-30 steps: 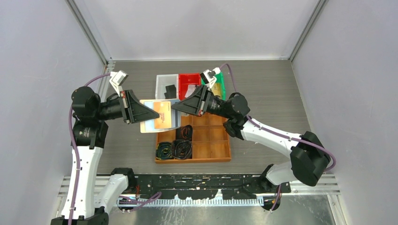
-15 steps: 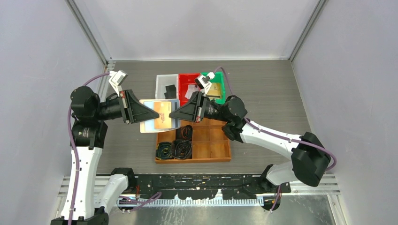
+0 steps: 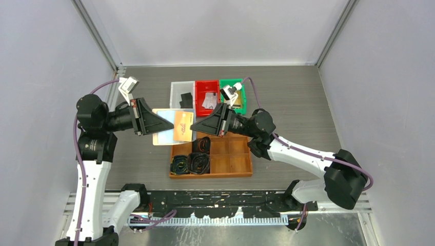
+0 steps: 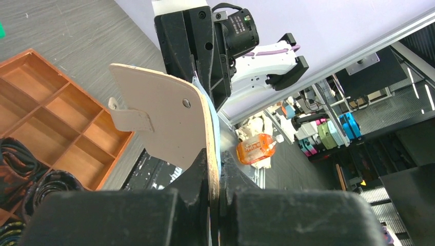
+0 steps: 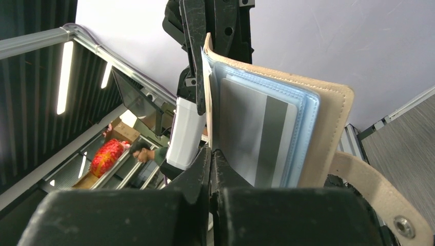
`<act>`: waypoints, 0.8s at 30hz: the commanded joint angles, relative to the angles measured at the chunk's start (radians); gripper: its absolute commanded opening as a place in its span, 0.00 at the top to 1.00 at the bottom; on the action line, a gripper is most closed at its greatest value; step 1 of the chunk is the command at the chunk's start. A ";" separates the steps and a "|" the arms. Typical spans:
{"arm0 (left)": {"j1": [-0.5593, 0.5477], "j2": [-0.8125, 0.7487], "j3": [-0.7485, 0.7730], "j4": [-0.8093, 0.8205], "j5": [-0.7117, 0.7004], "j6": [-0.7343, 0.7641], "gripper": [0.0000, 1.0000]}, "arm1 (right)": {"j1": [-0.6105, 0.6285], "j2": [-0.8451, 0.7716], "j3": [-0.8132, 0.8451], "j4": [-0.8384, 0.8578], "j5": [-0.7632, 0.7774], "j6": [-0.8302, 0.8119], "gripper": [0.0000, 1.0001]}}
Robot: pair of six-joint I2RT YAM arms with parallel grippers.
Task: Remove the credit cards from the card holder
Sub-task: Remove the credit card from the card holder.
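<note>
The tan card holder (image 3: 163, 114) hangs open above the table, and my left gripper (image 3: 168, 124) is shut on its left cover (image 4: 159, 113). An orange-gold credit card (image 3: 183, 128) lies on the pale blue inner page. My right gripper (image 3: 194, 126) meets that card's right edge and is shut on it. In the right wrist view the jaws (image 5: 211, 154) pinch a thin edge in line with the pockets. A white-grey card with a grey stripe (image 5: 256, 138) sits in a blue sleeve beside them. The strap tab (image 5: 379, 200) hangs at the lower right.
Under the holder is a wooden divided tray (image 3: 231, 154) with dark coiled belts (image 3: 192, 161) in its left cells. Behind it stand a white bin (image 3: 177, 92), a red bin (image 3: 206, 92) and a green bin (image 3: 241, 100). Grey walls close in both sides.
My right gripper's jaws closed at the holder's right edge after dropping a little, then drew slightly right. More of the orange-gold card shows. The left gripper kept its grip and place.
</note>
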 commanded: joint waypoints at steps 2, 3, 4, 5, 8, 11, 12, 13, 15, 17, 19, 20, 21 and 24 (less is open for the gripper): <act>0.001 -0.018 0.054 -0.003 -0.040 0.043 1.00 | 0.020 -0.008 0.052 0.066 -0.004 -0.010 0.85; 0.001 -0.020 0.063 -0.045 -0.062 0.087 1.00 | 0.025 0.000 0.060 0.072 -0.009 -0.007 0.81; 0.001 -0.021 0.074 -0.075 -0.083 0.115 1.00 | 0.029 0.006 0.067 0.076 -0.010 -0.004 0.76; 0.001 -0.023 0.085 -0.127 -0.106 0.166 1.00 | 0.034 0.011 0.071 0.081 -0.012 0.000 0.72; 0.001 -0.025 0.111 -0.229 -0.166 0.277 1.00 | 0.037 0.027 0.081 0.097 -0.011 0.008 0.67; 0.001 -0.015 0.122 -0.280 -0.167 0.320 1.00 | 0.036 0.035 0.095 0.098 -0.010 0.010 0.68; 0.001 -0.015 0.122 -0.283 -0.162 0.322 1.00 | 0.037 0.038 0.100 0.092 -0.009 0.009 0.69; 0.001 -0.015 0.122 -0.282 -0.156 0.323 1.00 | 0.037 0.039 0.105 0.075 -0.008 0.002 0.71; 0.001 -0.020 0.122 -0.280 -0.151 0.325 1.00 | 0.037 0.036 0.129 -0.008 -0.007 -0.031 0.74; 0.002 -0.022 0.122 -0.281 -0.143 0.328 1.00 | 0.036 0.028 0.138 -0.089 0.004 -0.067 0.77; 0.001 -0.021 0.122 -0.283 -0.130 0.330 1.00 | 0.035 0.012 0.137 -0.142 0.018 -0.097 0.82; 0.001 -0.021 0.123 -0.284 -0.127 0.330 1.00 | 0.033 0.001 0.132 -0.158 0.027 -0.111 0.86; 0.001 -0.021 0.125 -0.285 -0.122 0.331 1.00 | 0.027 -0.010 0.126 -0.172 0.035 -0.119 0.90; 0.001 -0.022 0.131 -0.274 -0.108 0.323 1.00 | -0.008 -0.060 0.091 -0.198 0.042 -0.134 0.99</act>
